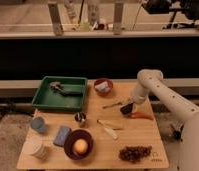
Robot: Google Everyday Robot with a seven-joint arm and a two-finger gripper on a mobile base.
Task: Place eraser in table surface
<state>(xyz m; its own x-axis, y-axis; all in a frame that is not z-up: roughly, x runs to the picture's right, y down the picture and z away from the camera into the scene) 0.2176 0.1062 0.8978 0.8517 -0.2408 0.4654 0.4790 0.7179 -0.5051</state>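
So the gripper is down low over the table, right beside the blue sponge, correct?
Not quite. The gripper is down low over the table, but it is beside the orange stick, not the blue sponge. The sponge lies well apart from it, toward the front at the left of the picture. The camera view shows this.

The gripper (127, 106) sits low over the table surface (143, 135), just beside the orange stick (141, 116). Its dark tip merges with the eraser (125, 110) (whether the block touches the wood cannot be told). The arm (168, 100) runs off the right edge. The object in the green tray (58, 106) cannot be identified.
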